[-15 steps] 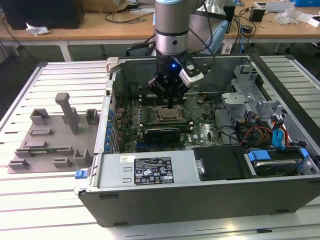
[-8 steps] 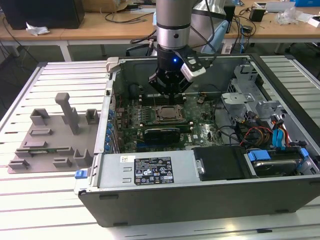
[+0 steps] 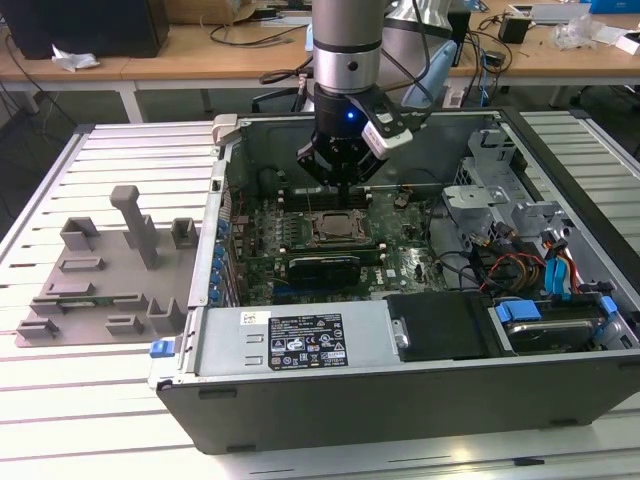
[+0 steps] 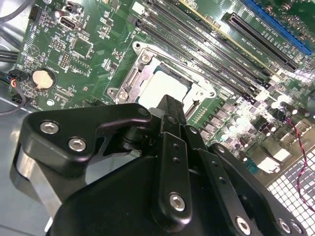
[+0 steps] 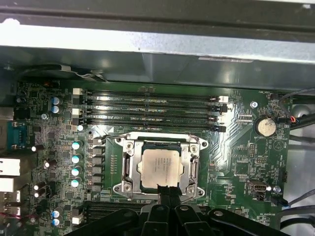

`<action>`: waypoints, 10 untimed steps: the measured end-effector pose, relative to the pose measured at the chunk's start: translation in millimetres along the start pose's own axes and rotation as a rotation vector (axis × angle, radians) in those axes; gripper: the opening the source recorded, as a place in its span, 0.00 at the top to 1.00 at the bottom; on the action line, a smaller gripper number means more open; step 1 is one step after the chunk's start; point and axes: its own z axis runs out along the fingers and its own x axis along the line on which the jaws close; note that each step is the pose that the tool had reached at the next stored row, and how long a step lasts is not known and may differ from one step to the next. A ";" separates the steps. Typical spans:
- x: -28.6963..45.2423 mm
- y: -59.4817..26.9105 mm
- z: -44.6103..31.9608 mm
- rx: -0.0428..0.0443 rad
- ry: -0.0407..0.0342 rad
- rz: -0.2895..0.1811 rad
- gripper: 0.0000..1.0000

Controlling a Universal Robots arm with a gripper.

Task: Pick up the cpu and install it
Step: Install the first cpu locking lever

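The cpu (image 5: 160,168) is a flat square chip with a silvery top. It lies flat inside the metal-framed socket (image 5: 125,169) of the green motherboard (image 5: 236,157). In the second wrist view the cpu (image 4: 160,86) shows just past the fingertips. In the exterior view the cpu (image 3: 335,228) sits in the middle of the open computer case. My gripper (image 3: 340,183) hangs a little above the socket. Its two black fingers (image 5: 164,192) are pressed together at the cpu's near edge, so my gripper (image 5: 168,189) is shut with nothing in it. The same closed tip of the gripper (image 4: 170,105) appears in the second wrist view.
The open case (image 3: 400,400) lies on a white slatted table. A grey moulded tray (image 3: 110,270) sits at the exterior view's left. Memory slots (image 5: 147,105) run beside the socket, and a coin battery (image 5: 266,127) lies farther off. Drive bays and coloured cables (image 3: 545,270) fill the case's right side.
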 end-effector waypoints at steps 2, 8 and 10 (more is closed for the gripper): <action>0.0 0.0 -0.1 0.0000 0.0000 0.000 0.89; 0.0 0.0 -0.3 0.0000 0.0000 0.000 0.89; 0.9 0.0 -0.4 0.0001 0.0001 0.000 0.89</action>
